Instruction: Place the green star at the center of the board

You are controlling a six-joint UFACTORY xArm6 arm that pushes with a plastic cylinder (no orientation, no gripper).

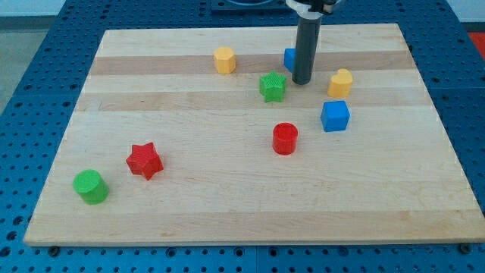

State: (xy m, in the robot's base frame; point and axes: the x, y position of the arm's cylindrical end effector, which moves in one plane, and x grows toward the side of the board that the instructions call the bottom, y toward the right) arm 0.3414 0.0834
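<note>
The green star (273, 86) lies on the wooden board (227, 205), above the board's middle and a little to the view's right. My tip (301, 81) rests on the board just right of the star, a small gap apart from it. A blue block (289, 58) sits right behind the rod and is partly hidden by it.
A yellow hexagon block (224, 59) is at the top middle. A yellow block (340, 82) and a blue cube (335, 116) lie right of my tip. A red cylinder (285, 139) stands below the star. A red star (144, 161) and a green cylinder (91, 186) are at the lower left.
</note>
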